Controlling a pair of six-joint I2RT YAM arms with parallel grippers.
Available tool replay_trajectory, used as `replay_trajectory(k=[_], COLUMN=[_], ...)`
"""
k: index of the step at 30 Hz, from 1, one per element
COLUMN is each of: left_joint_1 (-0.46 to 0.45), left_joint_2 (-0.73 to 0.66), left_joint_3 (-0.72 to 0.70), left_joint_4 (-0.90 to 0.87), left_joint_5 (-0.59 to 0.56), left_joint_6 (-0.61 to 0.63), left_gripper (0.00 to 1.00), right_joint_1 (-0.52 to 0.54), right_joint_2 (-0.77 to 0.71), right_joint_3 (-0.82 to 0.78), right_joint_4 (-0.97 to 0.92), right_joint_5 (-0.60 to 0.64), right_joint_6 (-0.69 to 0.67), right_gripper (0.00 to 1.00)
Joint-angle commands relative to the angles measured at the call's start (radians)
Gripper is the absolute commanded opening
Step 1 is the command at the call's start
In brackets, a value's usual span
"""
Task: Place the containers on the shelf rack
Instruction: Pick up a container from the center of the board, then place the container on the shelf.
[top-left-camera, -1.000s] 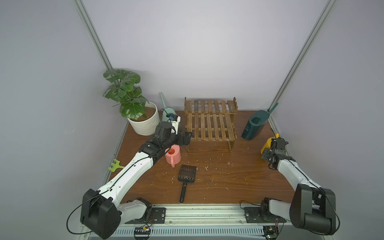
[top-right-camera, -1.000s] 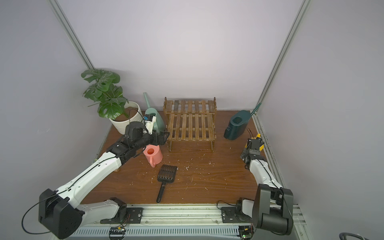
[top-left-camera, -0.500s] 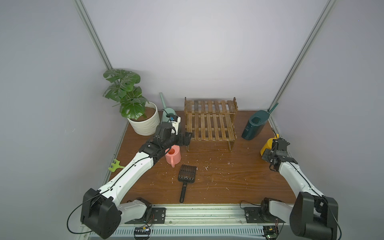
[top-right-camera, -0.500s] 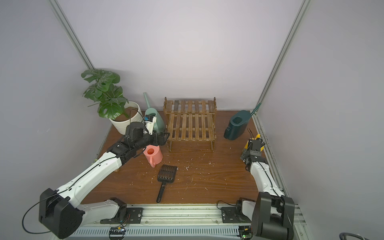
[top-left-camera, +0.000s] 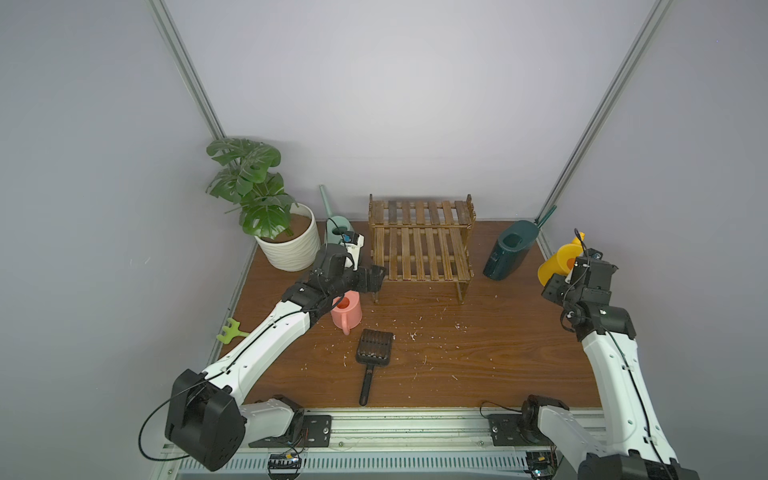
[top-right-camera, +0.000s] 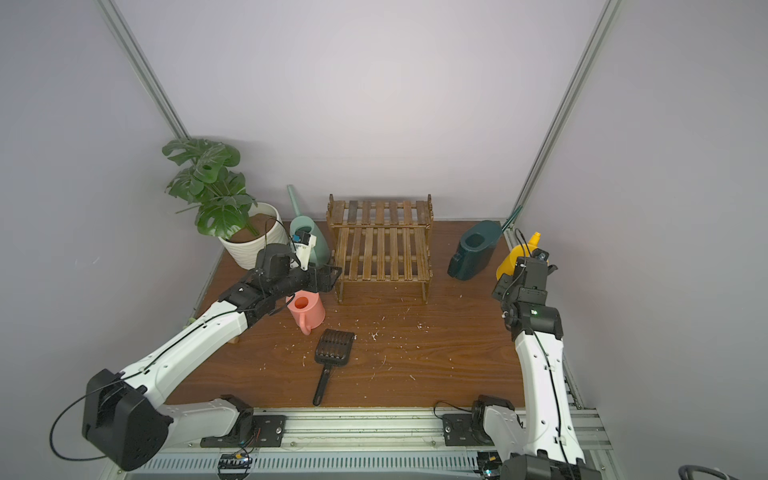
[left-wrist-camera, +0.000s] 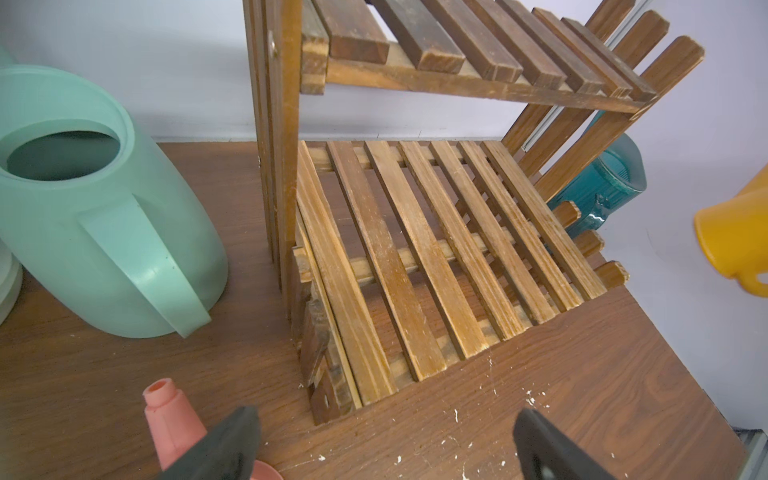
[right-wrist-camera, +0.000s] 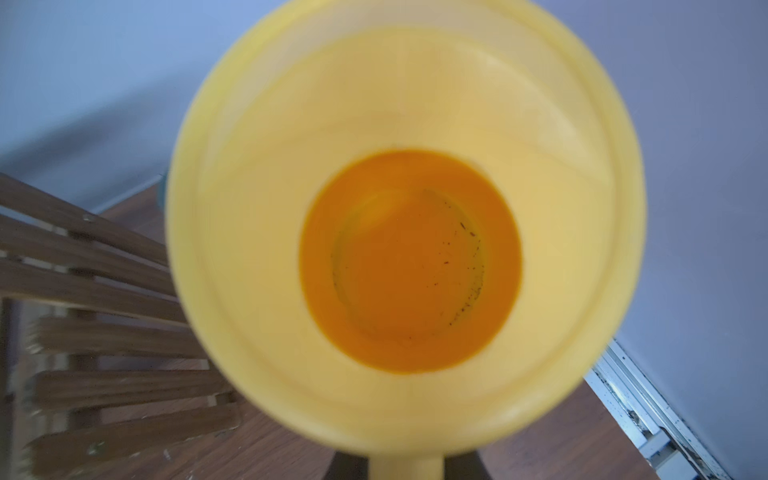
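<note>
White ribbed pot (top-left-camera: 286, 253) upright in back left corner of brown wood-grain table (top-left-camera: 498, 357), holding a broad-leaved green plant (top-left-camera: 249, 187) over brown soil. Black slotted scoop (top-left-camera: 374, 347) flat on table near front centre, head toward back, handle toward front edge; white flecks (top-left-camera: 413, 336) scattered around it and across mid-table. Small green hand fork (top-left-camera: 227, 332) lying at table's left edge; grey walls on three sides, metal rail (top-left-camera: 395, 428) along front.

Pale grey walls (top-left-camera: 395, 104) meet at two slanting aluminium corner posts (top-left-camera: 187, 70). A dark wood-grain bench (top-left-camera: 478, 365), flecked with white crumbs (top-left-camera: 413, 336), fills the lower frame under soft, even light.
</note>
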Motion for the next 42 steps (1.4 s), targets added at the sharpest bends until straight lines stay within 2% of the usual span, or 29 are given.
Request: replay_trajectory(k=[1,6,13,21,27,32,42], left_joint_1=[-0.010,-0.009,-0.012,-0.013,-0.014,-0.013,-0.014], left_joint_2=[0.008,0.008,0.005,-0.014,-0.016,-0.025,-0.031], left_joint_3=[0.025,0.023,0.015,0.003,0.000,-0.009,-0.019], left_joint_4=[-0.002,-0.002,-0.002,-0.001,-0.002,-0.002,-0.004], left_joint_5=[0.015,0.013,0.044,0.035,0.040,0.038,0.037], left_joint_6=[-0.003,-0.004,-0.008,-0.014,-0.024,-0.024,-0.018], left_gripper=[0.98,0.98,0.98,0.98,0.98,0.98,0.98], right_joint_1=[0.022,0.124,0.438,0.715,0.910,0.936,0.937], right_joint_2=[-0.019,0.018,0.062,0.091,0.200,0.267,0.351], right_joint_3=[0.119,0.265,0.394,0.363,0.351,0.347,0.381], right_joint_4=[-0.143,-0.287,-0.429,-0.439,-0.396,-0.355,-0.284], right_joint_5=[-0.052,-0.102,-0.007,0.073,0.151,0.191,0.151], right_joint_6=[-0.041,-0.049,0.058,0.191,0.255,0.271,0.247], right_gripper=[0.09,0.07,0.05,0.04,0.05,0.06,0.07])
